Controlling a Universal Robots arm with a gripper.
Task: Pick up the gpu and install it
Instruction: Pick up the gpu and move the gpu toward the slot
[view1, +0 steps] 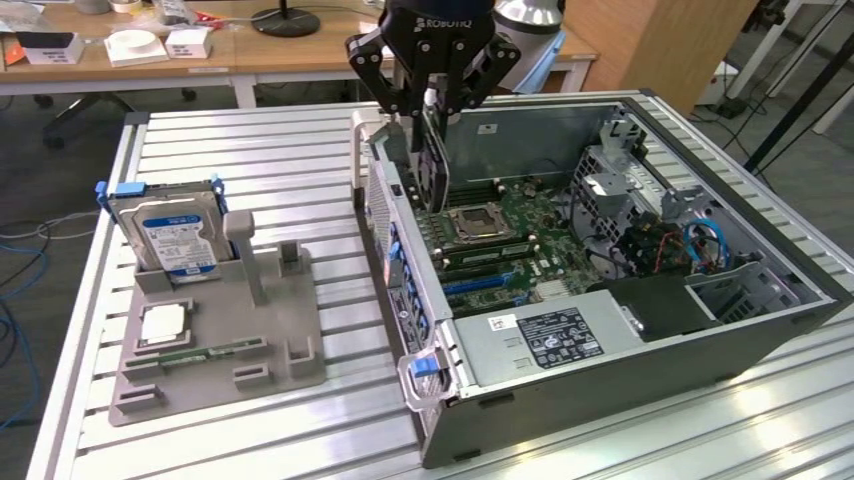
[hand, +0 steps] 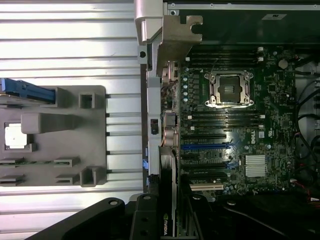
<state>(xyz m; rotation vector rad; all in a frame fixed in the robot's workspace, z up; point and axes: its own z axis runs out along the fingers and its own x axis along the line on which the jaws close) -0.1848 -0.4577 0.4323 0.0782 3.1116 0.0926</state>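
**Gripping the GPU on edge above the open case**

Pinching the gpu (view1: 431, 160) between its two black fingers (hand: 145, 220), the gripper (view1: 430, 100) hangs over the back end of the computer case (view1: 747, 330), which lies open on its side on the slatted metal table (view1: 267, 150). The fingers press against the card's two flat faces. The card stands on edge, thin and dark, with its long side running level along the rear wall. Its lower edge reaches inside the case, just beside the rear wall and close to the edge of the motherboard (view1: 534, 235). Whether it touches the board or a slot cannot be told.

From the wrist view the card is seen edge-on, with a green-lettered label (hand: 165, 225) between the fingers. Its far end lies next to the row of expansion slots (hand: 207, 147) on the board, not visibly seated in any of them. The empty processor socket (view1: 470, 222) sits further along the board, apart from the card.

The case takes up the table's half toward the exterior view's right, its power supply (view1: 561, 335) at the end near the table's front edge. A grey fixture (view1: 267, 340) lies toward the table's edge on the exterior view's left, well apart from the gripper. On it a hard drive (view1: 171, 235) with a blue and white label stands upright in a holder, and a processor chip (view1: 163, 322) lies flat in its recess and a green memory stick (view1: 200, 350) stands on edge in its holder.
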